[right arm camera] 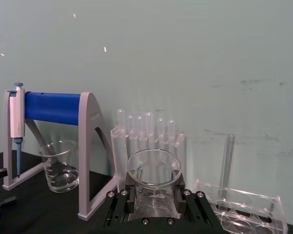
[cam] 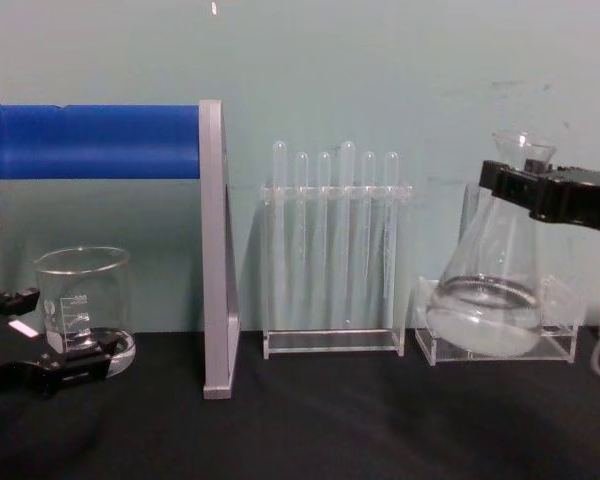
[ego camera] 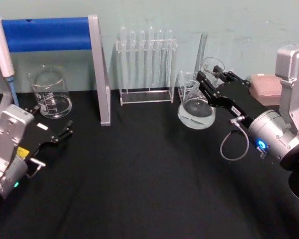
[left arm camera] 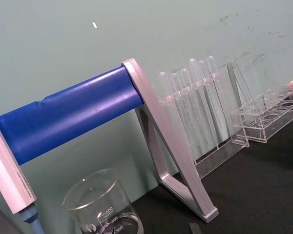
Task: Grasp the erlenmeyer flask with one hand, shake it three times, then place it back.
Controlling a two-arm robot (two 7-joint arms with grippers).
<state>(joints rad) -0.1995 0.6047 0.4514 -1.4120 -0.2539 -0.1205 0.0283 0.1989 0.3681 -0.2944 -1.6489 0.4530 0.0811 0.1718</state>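
Right gripper [ego camera: 213, 79] and erlenmeyer flask [ego camera: 196, 107], at the right rear of the black table [ego camera: 139, 189]. You see the right gripper reaching forward from the right edge of the head view, its two black fingers [right arm camera: 130, 191] clamped on either side of the flask's narrow neck, just below the flared rim. The flask is tilted, its rim leaning toward the robot's right and its wide base toward the centre of the table. A shallow layer of clear liquid lies in the base. In the chest view the base shows in front of a low clear rack [cam: 558, 340] by the back wall; you cannot tell whether it touches the table. The left gripper [ego camera: 66, 130] lies low at the near left of the table, fingers apart and holding nothing, near a glass beaker [ego camera: 51, 93] that stands behind it. Between beaker and flask stand a grey stand with a blue crossbar [ego camera: 50, 34], carrying a pipette [ego camera: 2, 47] at its left end, and a clear test tube rack [ego camera: 146, 67] with upright tubes against the wall. The flask is just to the right of this rack. A pink box [ego camera: 265, 84] sits behind the right gripper.
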